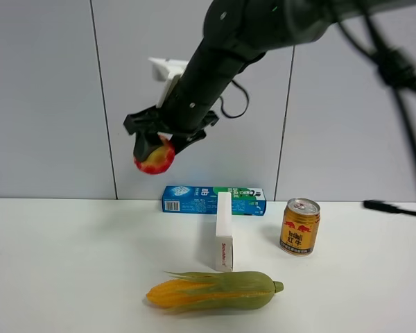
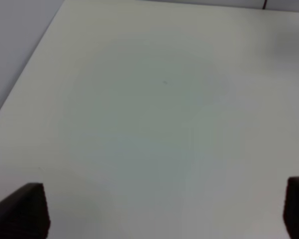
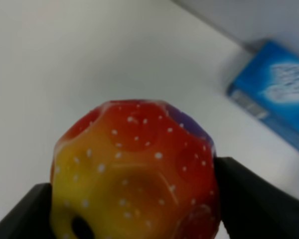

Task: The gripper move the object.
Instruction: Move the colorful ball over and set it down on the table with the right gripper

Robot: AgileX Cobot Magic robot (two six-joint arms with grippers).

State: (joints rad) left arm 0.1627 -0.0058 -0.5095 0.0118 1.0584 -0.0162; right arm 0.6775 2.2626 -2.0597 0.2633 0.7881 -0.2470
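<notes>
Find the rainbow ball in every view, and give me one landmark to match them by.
Exterior high: ball upper left of centre, held by the right hand high above the table.
Left wrist: not in it; only bare table.
Right wrist: ball close up, between the fingers.
Landmark: blue box, at the back of the table in the exterior view, beyond the ball in the right wrist view.

From where I stand I count one ball (image 1: pixel 154 158), one can (image 1: pixel 299 227) and one cob (image 1: pixel 215 291). There are two boxes, a blue box (image 1: pixel 213 200) and a white box (image 1: pixel 224 231). One arm (image 1: pixel 215 69) shows, and there is one table (image 1: pixel 69 263).
</notes>
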